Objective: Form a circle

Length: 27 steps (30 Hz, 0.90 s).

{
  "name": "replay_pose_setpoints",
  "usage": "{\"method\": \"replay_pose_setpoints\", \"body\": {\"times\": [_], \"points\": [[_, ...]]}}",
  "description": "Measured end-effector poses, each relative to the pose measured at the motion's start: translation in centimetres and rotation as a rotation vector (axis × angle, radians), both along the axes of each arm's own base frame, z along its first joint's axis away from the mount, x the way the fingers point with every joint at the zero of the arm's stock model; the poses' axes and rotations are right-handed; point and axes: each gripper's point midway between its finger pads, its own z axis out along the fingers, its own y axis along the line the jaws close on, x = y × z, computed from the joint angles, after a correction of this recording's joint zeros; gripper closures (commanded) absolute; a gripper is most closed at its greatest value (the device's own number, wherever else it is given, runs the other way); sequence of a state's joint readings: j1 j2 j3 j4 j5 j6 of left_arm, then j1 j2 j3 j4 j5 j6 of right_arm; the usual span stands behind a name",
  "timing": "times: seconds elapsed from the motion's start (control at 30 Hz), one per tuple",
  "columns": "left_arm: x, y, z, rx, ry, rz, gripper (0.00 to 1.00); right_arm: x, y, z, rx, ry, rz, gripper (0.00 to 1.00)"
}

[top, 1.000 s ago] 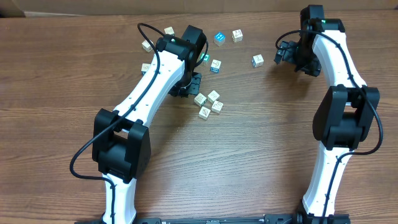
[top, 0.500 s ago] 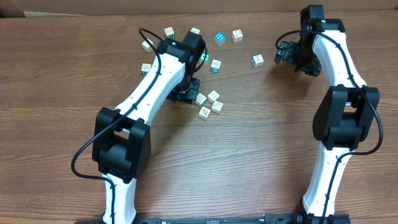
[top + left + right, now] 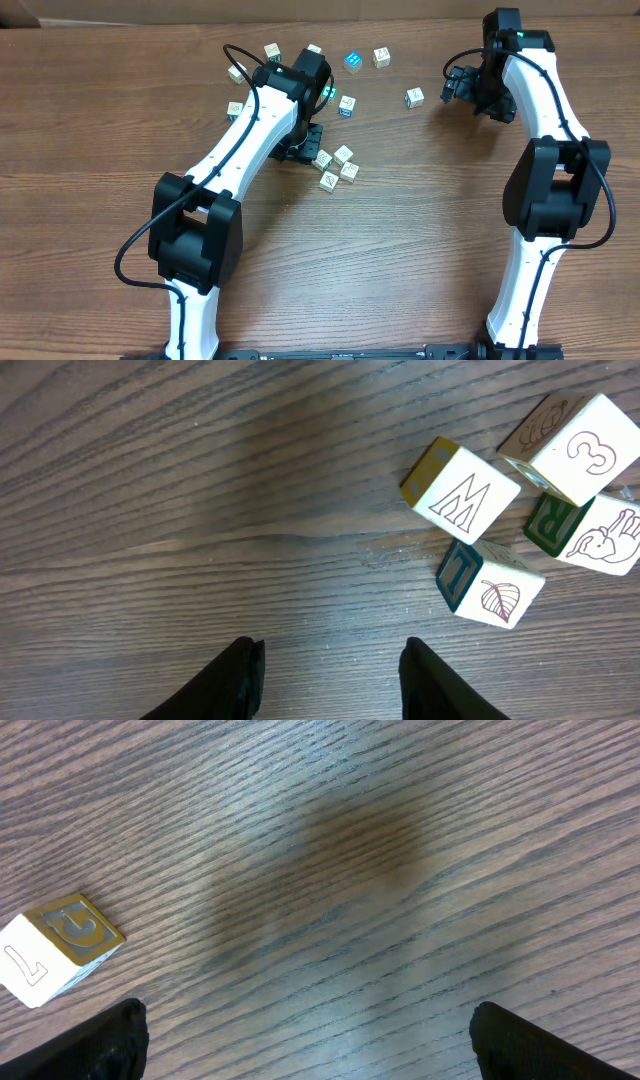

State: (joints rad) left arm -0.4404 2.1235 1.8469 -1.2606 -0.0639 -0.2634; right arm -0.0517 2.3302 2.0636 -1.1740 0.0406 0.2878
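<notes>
From overhead, we see the left end effector [image 3: 300, 146] hanging just beside a cluster of four blocks [image 3: 336, 167] near the middle of the counter [image 3: 100, 150]. Other blocks [image 3: 381, 57] lie scattered toward the far edge, and the right end effector [image 3: 455, 85] hovers near a lone block [image 3: 414, 97]. No circle exists yet; we judge gathering is the step in hand, and the next move calls for fetching a stray block. Through the left wrist, its fingers [image 3: 245, 670] stand partly apart and hold nothing, with the four blocks bunched off to the right. Through the right wrist, the fingers [image 3: 110, 1040] spread wide and empty over bare wood, one block [image 3: 60, 945] at left. We see no containers.
</notes>
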Motion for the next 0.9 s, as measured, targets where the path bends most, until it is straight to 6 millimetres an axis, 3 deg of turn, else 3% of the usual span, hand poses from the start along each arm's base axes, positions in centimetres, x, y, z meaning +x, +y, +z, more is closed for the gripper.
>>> {"method": "replay_pose_setpoints", "body": {"times": [0.6, 0.9], "points": [[0.02, -0.01, 0.0, 0.001, 0.001, -0.031, 0.49, -0.01, 0.0, 0.0, 0.0, 0.0, 0.0, 0.0], [-0.38, -0.76, -0.03, -0.039, 0.024, -0.109, 0.25, 0.01, 0.0, 0.0, 0.0, 0.0, 0.0, 0.0]]}}
